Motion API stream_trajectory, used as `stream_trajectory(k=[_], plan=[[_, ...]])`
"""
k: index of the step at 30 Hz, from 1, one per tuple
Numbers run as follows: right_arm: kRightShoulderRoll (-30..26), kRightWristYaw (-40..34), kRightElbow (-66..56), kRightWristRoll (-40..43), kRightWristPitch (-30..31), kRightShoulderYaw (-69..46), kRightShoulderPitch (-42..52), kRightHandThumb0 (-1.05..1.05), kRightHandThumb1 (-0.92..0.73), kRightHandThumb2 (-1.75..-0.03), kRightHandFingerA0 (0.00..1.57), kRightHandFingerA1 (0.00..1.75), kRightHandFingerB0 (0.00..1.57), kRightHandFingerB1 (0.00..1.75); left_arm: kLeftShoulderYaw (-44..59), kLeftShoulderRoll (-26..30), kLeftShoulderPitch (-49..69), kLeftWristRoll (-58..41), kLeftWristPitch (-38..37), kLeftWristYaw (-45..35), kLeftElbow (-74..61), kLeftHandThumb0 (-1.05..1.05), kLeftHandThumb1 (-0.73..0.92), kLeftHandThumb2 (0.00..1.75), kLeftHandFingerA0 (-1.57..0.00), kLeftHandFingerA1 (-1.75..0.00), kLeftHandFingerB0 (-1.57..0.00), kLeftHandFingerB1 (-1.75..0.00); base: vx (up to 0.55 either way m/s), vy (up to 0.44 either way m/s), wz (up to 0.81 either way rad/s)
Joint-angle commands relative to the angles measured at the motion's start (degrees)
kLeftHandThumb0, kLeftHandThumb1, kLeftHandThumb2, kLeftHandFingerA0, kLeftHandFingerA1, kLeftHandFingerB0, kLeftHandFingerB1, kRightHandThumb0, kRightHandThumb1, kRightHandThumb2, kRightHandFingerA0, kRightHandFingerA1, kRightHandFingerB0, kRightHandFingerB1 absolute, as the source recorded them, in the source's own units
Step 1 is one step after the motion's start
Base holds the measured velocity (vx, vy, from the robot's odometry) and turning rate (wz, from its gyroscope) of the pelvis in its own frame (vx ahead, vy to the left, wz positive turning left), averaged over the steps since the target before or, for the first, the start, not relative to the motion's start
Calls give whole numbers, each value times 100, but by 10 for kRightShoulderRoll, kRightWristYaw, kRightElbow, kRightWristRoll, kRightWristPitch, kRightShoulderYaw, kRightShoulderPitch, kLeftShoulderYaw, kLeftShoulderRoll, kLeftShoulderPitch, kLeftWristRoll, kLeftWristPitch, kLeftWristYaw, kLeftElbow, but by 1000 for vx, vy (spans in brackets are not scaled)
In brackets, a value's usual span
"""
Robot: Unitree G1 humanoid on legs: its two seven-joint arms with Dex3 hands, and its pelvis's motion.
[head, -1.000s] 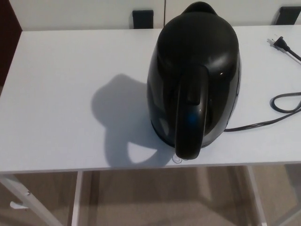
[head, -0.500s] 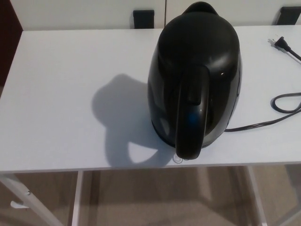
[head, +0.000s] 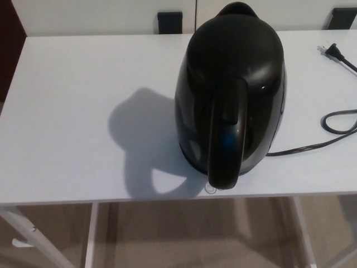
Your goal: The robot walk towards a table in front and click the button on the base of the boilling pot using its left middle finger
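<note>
A glossy black boiling pot (head: 230, 89) stands on the white table (head: 72, 111), right of centre, close to the front edge. Its handle (head: 226, 137) points toward me and its spout faces away. A small clear button tab (head: 211, 188) pokes out from under the handle's lower end at the base. Neither of my hands shows in the head view.
A black power cord (head: 334, 125) runs from the pot's base to the right, loops, and ends in a plug (head: 330, 51) at the far right. Two dark cabinet handles show behind the table. White table legs (head: 92, 234) and beige floor lie below the front edge.
</note>
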Motion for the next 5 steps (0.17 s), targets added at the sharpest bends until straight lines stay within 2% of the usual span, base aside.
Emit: stream_trajectory(k=[1, 2, 3, 5], plan=[[-7, -5, 7, 3, 1, -4, -4, -11, -42, -86, 48, 64, 18, 50, -7, 11, -3, -32, -8, -17, 6, -71, 62, 90, -19, -45, -6, -34, 0, 0, 0], [-8, -4, 6, 1, 1, -2, -4, -12, -43, -87, 47, 63, 18, 50, -7, 11, -4, -36, -6, -22, 6, -35, 49, 103, -1, -47, 0, -48, 0, 0, 0], [-9, -5, 5, 1, 0, -2, -4, -12, -43, -87, 47, 63, 18, 50, -7, 11, -4, -39, -6, -23, 6, -70, 62, 89, -19, -45, -6, -34, 0, 0, 0], [-9, -6, 5, 0, 0, -2, -4, -13, -42, -87, 47, 63, 18, 50, -9, 12, -4, -41, -5, -22, 6, -70, 62, 89, -19, -45, -6, -34, 0, 0, 0]])
